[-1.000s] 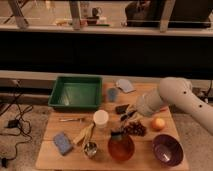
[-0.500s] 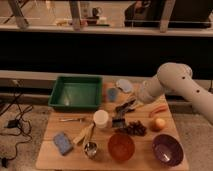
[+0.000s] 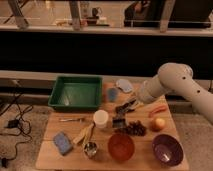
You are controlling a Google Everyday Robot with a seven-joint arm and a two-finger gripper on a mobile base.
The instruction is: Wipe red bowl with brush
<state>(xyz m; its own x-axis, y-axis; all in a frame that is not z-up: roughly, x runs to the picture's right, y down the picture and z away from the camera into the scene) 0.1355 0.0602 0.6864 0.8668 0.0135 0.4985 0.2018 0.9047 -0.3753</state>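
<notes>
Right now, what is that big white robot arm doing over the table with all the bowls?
The robot's white arm reaches in from the right, and its gripper hangs over the middle of the wooden table. A small dark brush sits just below it, behind the red bowl at the front edge. The job is to wipe that bowl with the brush, and nothing is touching the bowl now. A purple bowl sits to its right, and a green tray is at the back.
</notes>
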